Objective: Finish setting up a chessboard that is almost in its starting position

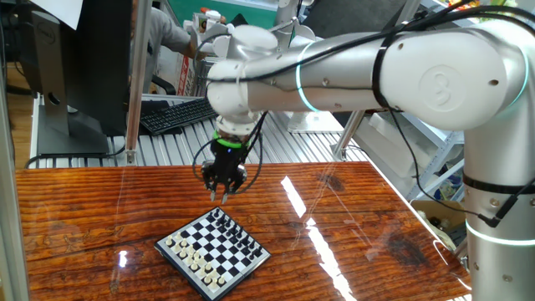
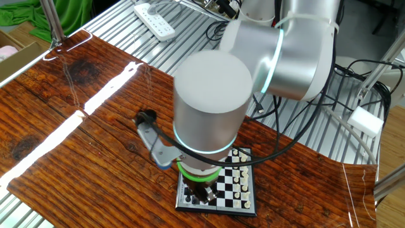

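The chessboard lies on the wooden table near the front, with white pieces along its near-left edge and black pieces along its far-right edge. In the other fixed view only the right part and the near-left corner of the board show, since the arm covers the rest. My gripper points straight down just above the board's far corner, by the black pieces. Its dark fingers stand close together, with a small gap between the tips and no piece held. In the other fixed view the gripper is partly hidden under the wrist.
The table is dark reddish wood with bright glare streaks. Behind it is a slatted metal surface with a keyboard and a monitor. A power strip lies on the slats in the other fixed view.
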Tool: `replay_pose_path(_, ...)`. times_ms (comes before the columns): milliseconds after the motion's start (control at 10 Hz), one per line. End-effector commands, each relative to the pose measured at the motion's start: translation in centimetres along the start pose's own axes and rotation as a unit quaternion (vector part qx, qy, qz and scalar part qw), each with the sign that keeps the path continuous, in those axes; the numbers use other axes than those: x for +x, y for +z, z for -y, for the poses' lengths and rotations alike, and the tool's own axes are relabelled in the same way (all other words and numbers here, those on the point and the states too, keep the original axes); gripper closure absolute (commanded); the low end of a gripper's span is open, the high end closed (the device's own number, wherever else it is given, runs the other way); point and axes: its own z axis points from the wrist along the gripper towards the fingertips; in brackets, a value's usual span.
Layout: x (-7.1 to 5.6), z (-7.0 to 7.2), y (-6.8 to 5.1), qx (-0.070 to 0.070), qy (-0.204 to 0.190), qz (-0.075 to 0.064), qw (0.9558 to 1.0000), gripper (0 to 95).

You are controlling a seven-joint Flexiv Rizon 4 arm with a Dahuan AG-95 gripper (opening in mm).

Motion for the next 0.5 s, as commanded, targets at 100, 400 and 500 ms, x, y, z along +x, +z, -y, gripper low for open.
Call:
replay_pose_path(100,0.2,0.9,-1.2,0.006,-0.012,-0.002,0.9999,95.0)
replay_pose_path(400,-0.3,2.2,-3.6,0.012,-0.015,-0.023,0.9996,95.0)
replay_pose_path(500,-0.3,2.8,-4.4,0.014,-0.016,-0.031,0.9993,95.0)
